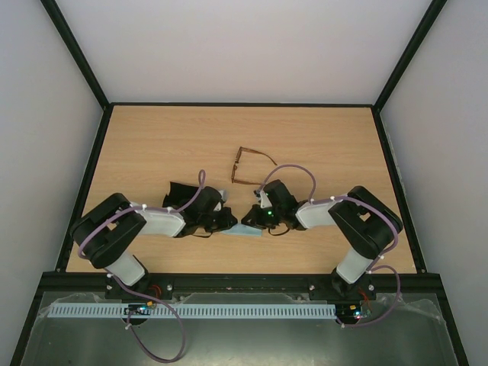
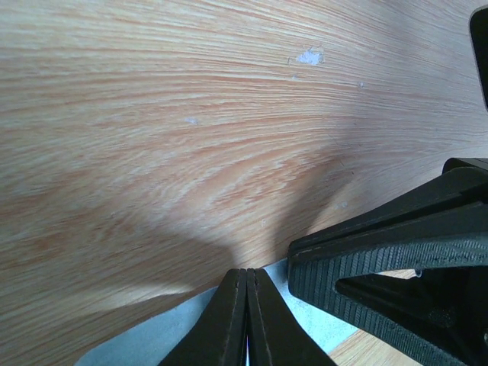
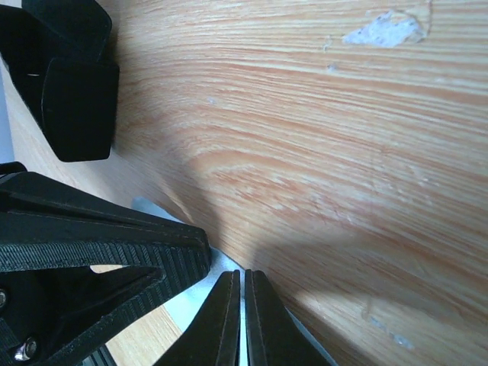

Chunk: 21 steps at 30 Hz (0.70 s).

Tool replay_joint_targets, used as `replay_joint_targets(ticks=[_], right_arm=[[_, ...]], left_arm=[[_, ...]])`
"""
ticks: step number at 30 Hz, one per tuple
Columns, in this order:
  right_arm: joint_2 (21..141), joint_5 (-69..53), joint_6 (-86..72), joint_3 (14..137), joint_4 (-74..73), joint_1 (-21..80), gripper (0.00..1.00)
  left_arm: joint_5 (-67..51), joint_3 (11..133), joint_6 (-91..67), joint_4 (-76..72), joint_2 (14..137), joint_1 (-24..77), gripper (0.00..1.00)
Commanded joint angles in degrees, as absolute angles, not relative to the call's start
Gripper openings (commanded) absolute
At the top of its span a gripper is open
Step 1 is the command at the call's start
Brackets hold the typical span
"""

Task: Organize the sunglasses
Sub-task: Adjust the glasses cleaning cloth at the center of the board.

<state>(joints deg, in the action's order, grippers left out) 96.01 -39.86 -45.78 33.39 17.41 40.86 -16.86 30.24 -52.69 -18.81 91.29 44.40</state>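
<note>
Left pincer (image 2: 246, 273): fingers pressing flat against each other, nipping the edge of the light blue-grey cloth (image 2: 137, 347), tips sitting low on the counter (image 2: 191, 137). Right pincer (image 3: 241, 274): fingers likewise squeezing together, only a hairline slit showing, gripping the same cloth edge. The two pincers are working just beside each other, each one's ribbed fingers filling a corner of the other's wrist view. The cloth is lying flat under and between them, near the middle of the counter's near side, mostly hidden in the top view.

The sunglasses (image 1: 236, 165) are lying on the bare counter beyond the pincers, a bit closer to the right one. Their temple arms are spreading open toward the right, and nothing is touching them; they are sitting apart from the cloth.

The black case (image 1: 181, 195) is lying just behind the left wrist, partly hidden by the arm. Open or closed: cannot tell.
</note>
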Motion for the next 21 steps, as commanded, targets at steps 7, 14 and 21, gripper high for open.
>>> replay_joint_targets(ticks=[7,14,21], right_arm=[[93.00,-33.44,-42.89,32.88,11.56,40.89,0.04],[89.19,-31.49,-41.47,30.89,8.55,39.96,0.05],[86.46,-30.18,-40.27,29.43,6.12,38.84,0.05]], left_arm=[[-15.10,28.89,-51.75,-17.80,89.35,44.56,0.02],[-14.82,27.74,-51.77,-16.98,87.39,44.56,0.02],[-14.12,26.65,-51.94,-16.19,85.62,44.48,0.02]])
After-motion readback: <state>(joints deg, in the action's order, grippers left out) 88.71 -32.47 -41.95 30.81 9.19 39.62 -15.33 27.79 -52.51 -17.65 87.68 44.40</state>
